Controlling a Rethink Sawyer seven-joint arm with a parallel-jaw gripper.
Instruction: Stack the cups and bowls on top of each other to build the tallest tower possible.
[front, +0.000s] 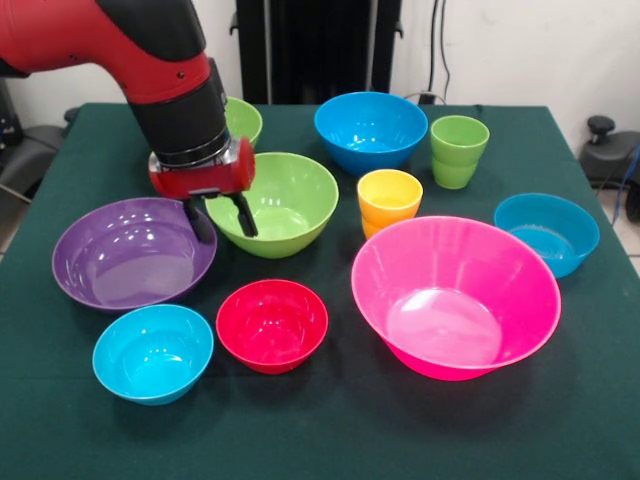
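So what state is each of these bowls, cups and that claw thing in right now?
gripper: open, empty, over the gap between the purple bowl and the big green bowl
purple bowl: upright, empty
big green bowl: upright, empty
pink bowl: upright, empty
red bowl: upright, empty
yellow cup: upright
green cup: upright

table: dark green cloth (400, 430) covers it
wall: white (520, 50), behind the table
cables: black (440, 50), hanging on the wall
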